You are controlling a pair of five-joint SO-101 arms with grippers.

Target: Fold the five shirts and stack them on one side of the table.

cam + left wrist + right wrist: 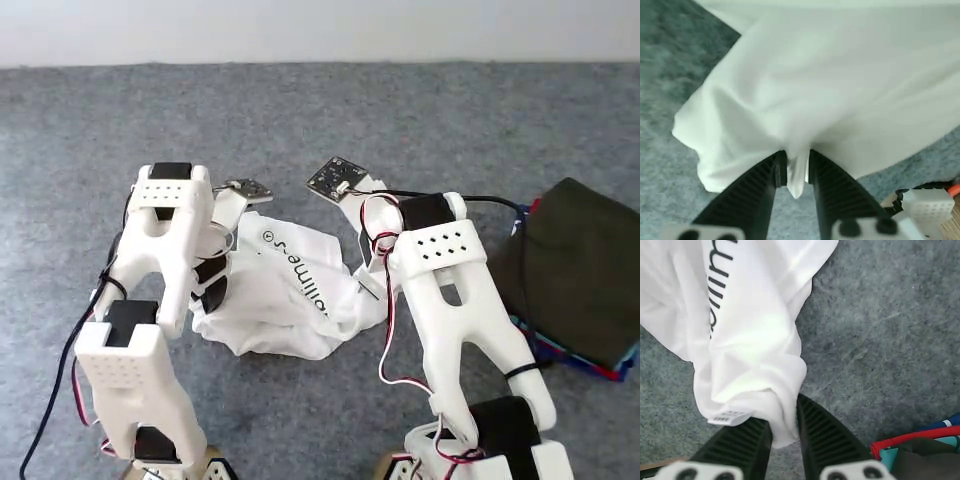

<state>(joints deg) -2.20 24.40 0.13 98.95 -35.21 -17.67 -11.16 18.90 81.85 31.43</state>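
Found grey felt over the whole table (300, 110), with a pale wall (320, 30) along its far edge. Saw a white shirt (285, 290) near the middle, between the two arms, bunched into loose folds, with black lettering (290, 265) across its upper face. Judged it not yet folded.

Caught the left gripper (794, 167) clamped on the white shirt: dark ribbed fingers (760, 185) pressed on either side of a thin pleat, with a tongue of cloth poking out between them. Placed that grip, from above, at the cloth's edge nearest the left arm.

Caught the right gripper (785, 415) closed on the white shirt too, pinching a bunched end just beside a small label (730, 416). Placed that grip, from above, at the opposite edge, under the right arm's wrist. Saw the cloth lying in creases between the two grips.

Spotted a stack (575, 300) on the right arm's outer side, near the table edge and apart from the white shirt. Made out a dark shirt (575, 250) folded on top and a blue and red one (580, 360) showing beneath. Picked up a corner of the stack in the right wrist view as well, near the gripper but not touching it.

Traced red, white and black cables (385, 330) down the right arm and a black cable (50, 400) beside the left arm. Noted a small board (335, 177) at the right arm's wrist.
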